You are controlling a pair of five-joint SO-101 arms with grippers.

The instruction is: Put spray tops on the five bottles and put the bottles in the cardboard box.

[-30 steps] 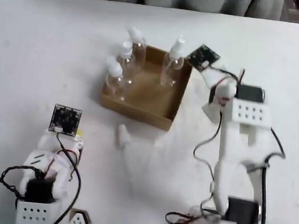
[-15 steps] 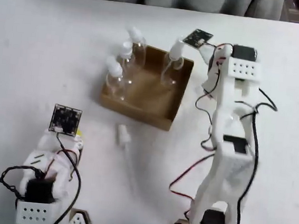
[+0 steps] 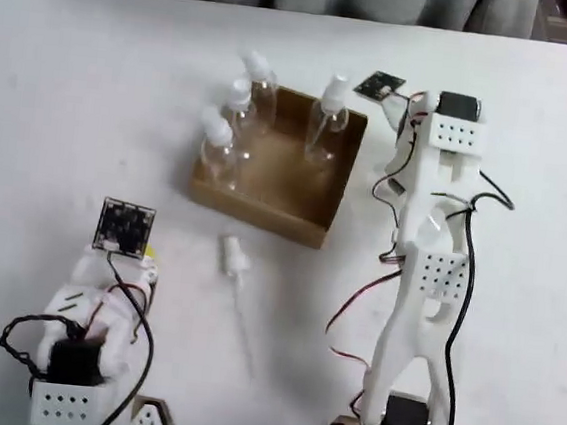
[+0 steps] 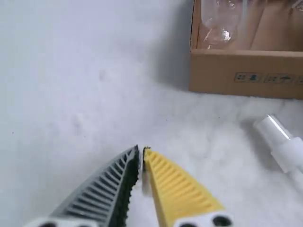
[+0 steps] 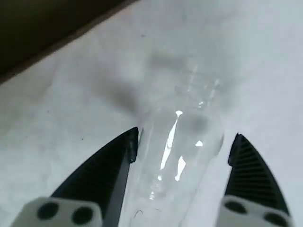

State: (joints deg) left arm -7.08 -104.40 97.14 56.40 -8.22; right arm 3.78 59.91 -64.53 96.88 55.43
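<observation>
The cardboard box (image 3: 308,220) stands mid-table with several clear bottles (image 3: 327,126) upright in it, all with spray tops on. One loose spray top (image 3: 234,258) lies on the table in front of the box, its thin tube trailing toward me; it also sits at the edge of the left wrist view as spray top (image 4: 284,144). My right arm (image 3: 437,187) is stretched out along the box's right side. My right gripper (image 5: 185,133) is open, its fingers on either side of a clear bottle (image 5: 177,156) lying on the table. My left gripper (image 4: 142,151) is shut and holds nothing, low near the front left.
The box's near wall (image 4: 246,75) faces my left gripper across bare white table. The left arm (image 3: 92,325) rests at the front left corner. The box shows dark at the top left of the right wrist view.
My right arm has stretched out from the table's front toward the far side, next to the box's right wall. The left arm, box and loose spray top have not moved.
</observation>
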